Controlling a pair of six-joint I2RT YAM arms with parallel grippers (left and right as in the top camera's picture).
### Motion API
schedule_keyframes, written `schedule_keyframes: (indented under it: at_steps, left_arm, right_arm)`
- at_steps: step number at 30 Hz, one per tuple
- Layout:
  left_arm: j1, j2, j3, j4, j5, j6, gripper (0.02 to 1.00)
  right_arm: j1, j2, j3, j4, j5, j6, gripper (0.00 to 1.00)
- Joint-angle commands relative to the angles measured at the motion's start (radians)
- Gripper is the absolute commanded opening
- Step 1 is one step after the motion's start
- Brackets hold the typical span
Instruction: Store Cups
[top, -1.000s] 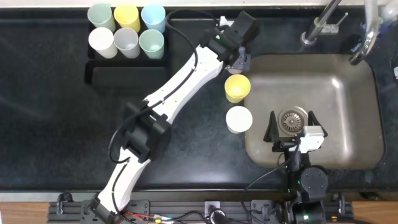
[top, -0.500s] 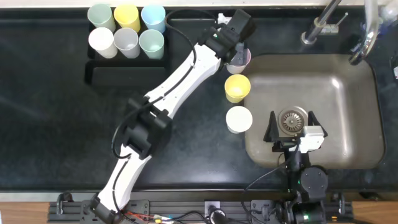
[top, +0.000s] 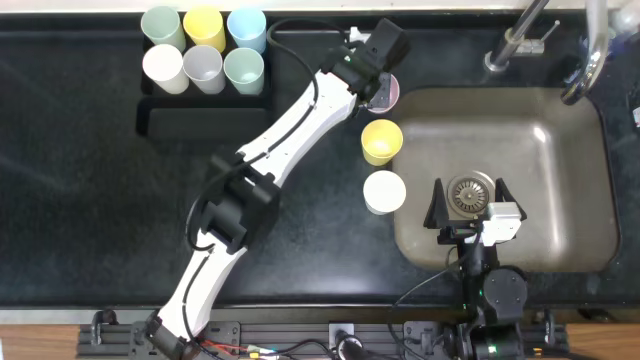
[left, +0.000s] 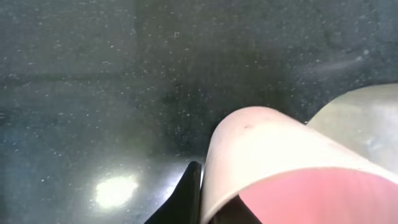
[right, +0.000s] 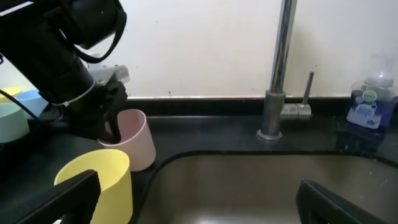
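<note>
A pink cup (top: 386, 92) stands by the sink's far left corner, also seen as the pink cup (right: 137, 139) and, close up, the pink cup (left: 280, 162). My left gripper (top: 375, 86) is shut on its rim; one finger (left: 189, 196) lies against the outer wall. A yellow cup (top: 381, 141) and a white cup (top: 384, 191) stand along the sink's left edge, nearer to me. Several pastel cups (top: 204, 48) fill the far row of a black rack (top: 190, 118). My right gripper (top: 470, 203) hangs open over the sink, holding nothing.
The steel sink (top: 560, 150) has a drain (top: 470, 192) under my right gripper. A faucet (top: 515, 40) rises behind the sink, and a blue soap bottle (right: 367, 106) stands at its far right. Dark counter (top: 80, 200) spreads left of the sink.
My left gripper has lowered slightly at the pink cup, whose pink inside now shows. The right arm has stayed still.
</note>
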Motion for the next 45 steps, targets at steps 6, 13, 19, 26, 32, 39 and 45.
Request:
schedule_keyframes:
  at_steps: [6, 13, 19, 26, 32, 39, 45]
  left_arm:
    - [-0.006, -0.368, 0.016, -0.216, -0.186, -0.032, 0.034]
    - [0.150, -0.710, -0.140, -0.309, -0.240, -0.041, 0.034]
    - [0.435, -0.940, -0.447, -0.255, -0.135, 0.044, 0.034]
    - [0.764, -1.005, -0.734, -0.079, 0.125, 0.317, 0.034]
    - [0.877, -0.947, -0.859, 0.039, 0.155, 0.420, 0.034]
    - [0.880, -0.822, -0.861, 0.068, 0.156, 0.482, 0.034]
    - [0.880, -0.743, -0.861, 0.078, 0.156, 0.493, 0.036]
  right_arm:
    - [0.005, -0.011, -0.014, 0.005, 0.007, 0.003, 0.998]
    - [0.005, -0.011, -0.014, 0.005, 0.007, 0.003, 0.998]
    - [0.005, -0.011, -0.014, 0.005, 0.007, 0.003, 0.998]
    - [0.005, -0.011, -0.014, 0.005, 0.007, 0.003, 0.998]
    - [0.005, -0.011, -0.014, 0.005, 0.007, 0.003, 0.998]
    - [0.005, -0.011, -0.014, 0.005, 0.007, 0.003, 0.996]
    - [0.005, -0.011, -0.014, 0.005, 0.007, 0.003, 0.996]
